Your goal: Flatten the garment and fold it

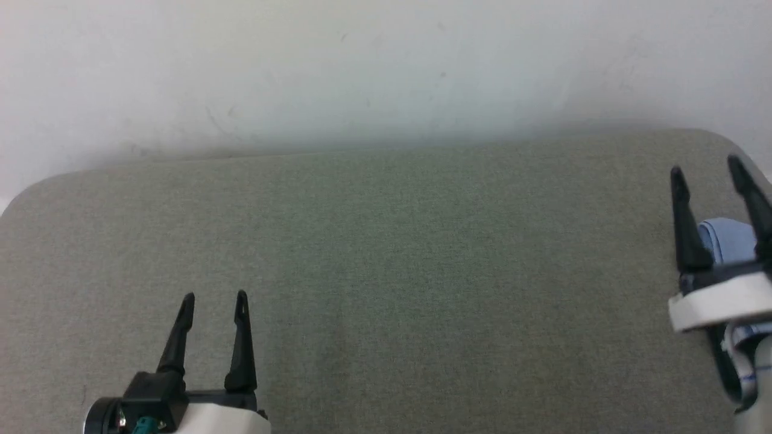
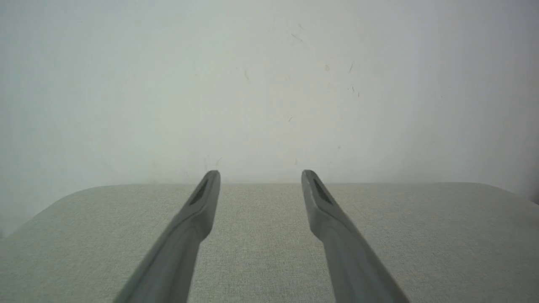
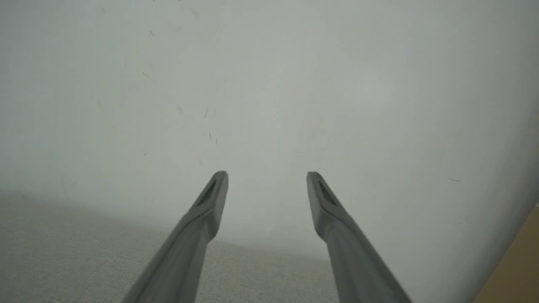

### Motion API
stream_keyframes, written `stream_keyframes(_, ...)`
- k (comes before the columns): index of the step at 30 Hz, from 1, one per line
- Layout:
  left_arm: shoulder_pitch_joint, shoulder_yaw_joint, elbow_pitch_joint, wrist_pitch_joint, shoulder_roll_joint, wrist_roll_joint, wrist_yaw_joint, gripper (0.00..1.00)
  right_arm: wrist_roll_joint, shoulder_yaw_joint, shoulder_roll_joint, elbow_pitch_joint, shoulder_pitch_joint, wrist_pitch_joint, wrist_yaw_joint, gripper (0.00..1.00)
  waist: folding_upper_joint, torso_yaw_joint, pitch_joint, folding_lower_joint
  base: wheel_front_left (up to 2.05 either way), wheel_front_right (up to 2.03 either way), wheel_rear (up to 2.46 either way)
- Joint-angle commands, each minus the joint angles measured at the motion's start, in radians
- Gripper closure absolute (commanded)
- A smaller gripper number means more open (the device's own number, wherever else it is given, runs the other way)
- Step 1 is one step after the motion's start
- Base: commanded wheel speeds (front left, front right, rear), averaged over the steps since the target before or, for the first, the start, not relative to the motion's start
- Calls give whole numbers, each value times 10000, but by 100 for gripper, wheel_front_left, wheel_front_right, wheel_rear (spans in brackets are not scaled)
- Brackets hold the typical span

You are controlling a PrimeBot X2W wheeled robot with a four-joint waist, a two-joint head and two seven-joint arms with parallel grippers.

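**Asker:** Grey-green woven cloth, is that what you're working on?

**Me:** Yes, it covers the counter (image 1: 386, 253) in front of me. A scuffed white wall (image 1: 362, 72) rises behind its far edge.

**Asker:** Where is the garment?

**Me:** Far out on my right, at the counter's right end. In the head view a light blue fold of the garment (image 1: 733, 241) shows between the fingers of my right claw (image 1: 705, 166), lying lower than they are. The picture's edge cuts off most of it, so I cannot tell how it lies.

**Asker:** Have you got hold of it?

**Me:** No. My right claw's fingers stand wide apart. In the right wrist view the gap between them looks onto the wall and a strip of counter. It grips nothing.

**Asker:** And the other one?

**Me:** My left claw (image 1: 215, 295) hovers over the near left part of the counter, well apart from the garment. Its fingers are spread just as wide and it is empty. In the left wrist view they point along the cloth toward the wall.
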Motion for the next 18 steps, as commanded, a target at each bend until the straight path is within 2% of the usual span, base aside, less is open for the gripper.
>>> stream_keyframes(1, 160, -18, 65, -47, -9, 57, 62, 0, 124, -102, 310, -183, 397, -62, -21, 0, 0, 101, -112, 1, 0, 0, 0)
stream_keyframes(10, 351, -158, 231, -47, -10, 184, 102, 0, 188, -346, 1482, -466, 2070, -346, -21, 0, 0, 179, -186, 1, 0, 0, 0)
stream_keyframes(18, 501, -213, 137, -47, -10, 198, 221, 0, -164, -133, 1753, -359, 2852, -501, -21, 0, 0, 194, -218, 1, 0, 0, 0)
